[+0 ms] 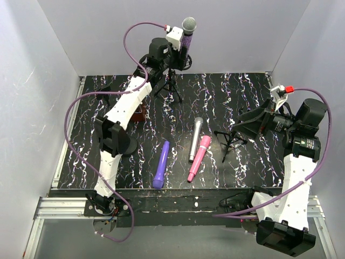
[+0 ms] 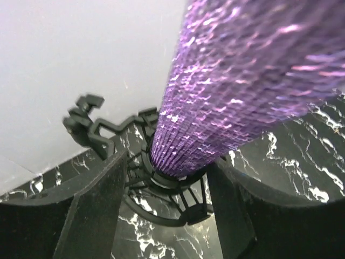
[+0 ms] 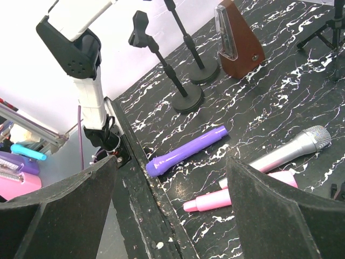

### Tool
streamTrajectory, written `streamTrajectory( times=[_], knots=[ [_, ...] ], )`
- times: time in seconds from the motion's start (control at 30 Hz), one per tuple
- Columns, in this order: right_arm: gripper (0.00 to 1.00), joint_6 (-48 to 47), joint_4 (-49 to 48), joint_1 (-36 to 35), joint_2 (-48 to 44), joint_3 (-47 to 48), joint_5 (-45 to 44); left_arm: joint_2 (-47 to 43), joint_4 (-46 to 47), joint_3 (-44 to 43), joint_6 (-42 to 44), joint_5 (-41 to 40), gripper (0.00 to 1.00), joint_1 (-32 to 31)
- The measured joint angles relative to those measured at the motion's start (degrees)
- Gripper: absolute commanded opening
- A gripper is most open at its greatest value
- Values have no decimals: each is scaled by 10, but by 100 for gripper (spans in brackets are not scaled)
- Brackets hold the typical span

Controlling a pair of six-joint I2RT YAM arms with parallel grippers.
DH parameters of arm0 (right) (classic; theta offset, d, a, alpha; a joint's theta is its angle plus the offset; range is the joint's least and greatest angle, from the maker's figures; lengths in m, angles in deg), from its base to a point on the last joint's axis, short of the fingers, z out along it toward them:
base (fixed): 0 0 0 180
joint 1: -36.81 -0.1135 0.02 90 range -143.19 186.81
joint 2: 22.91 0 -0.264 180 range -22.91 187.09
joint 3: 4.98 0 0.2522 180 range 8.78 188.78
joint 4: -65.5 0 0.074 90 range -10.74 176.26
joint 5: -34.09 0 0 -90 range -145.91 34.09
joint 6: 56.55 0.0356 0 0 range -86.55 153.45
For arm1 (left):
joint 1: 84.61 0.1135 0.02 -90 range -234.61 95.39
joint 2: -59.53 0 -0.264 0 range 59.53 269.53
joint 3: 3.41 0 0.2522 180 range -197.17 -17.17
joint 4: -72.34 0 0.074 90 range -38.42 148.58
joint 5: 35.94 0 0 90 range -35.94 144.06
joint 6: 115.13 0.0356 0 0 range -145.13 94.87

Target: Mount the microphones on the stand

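My left gripper (image 1: pixel 180 43) is opening around the glittery purple microphone (image 1: pixel 186 39) with a grey mesh head, which stands upright at the back wall over a black tripod stand (image 1: pixel 171 81). In the left wrist view the microphone (image 2: pixel 232 86) runs between my fingers, its lower end in the stand's black ring holder (image 2: pixel 161 186). The violet (image 1: pixel 160 164), silver-grey (image 1: pixel 195 139) and pink (image 1: pixel 198 158) microphones lie on the table. My right gripper (image 1: pixel 253 121) is open and empty beside a second tripod stand (image 1: pixel 232 139). The right wrist view shows the violet (image 3: pixel 186 151), silver-grey (image 3: pixel 291 148) and pink (image 3: pixel 237 195) microphones.
A dark red wedge-shaped box (image 3: pixel 240 40) stands behind the left arm, next to two round-based stands (image 3: pixel 186 100). The black marbled table (image 1: pixel 242 91) has white walls on three sides. Its front edge (image 3: pixel 145 205) runs under my right arm.
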Motion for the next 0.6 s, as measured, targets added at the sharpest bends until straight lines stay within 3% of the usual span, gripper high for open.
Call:
streamTrajectory(
  times=[0.13, 0.4, 0.6],
  knots=[
    [88, 0, 0, 2, 0, 0, 0, 9, -4, 10, -7, 18, 70, 3],
    [88, -1, 0, 6, 0, 0, 0, 7, 35, 31, -13, 40, 75, 3],
    [88, -5, 1, 9, 0, 0, 0, -26, 99, 106, -27, 58, 80, 4]
  ],
)
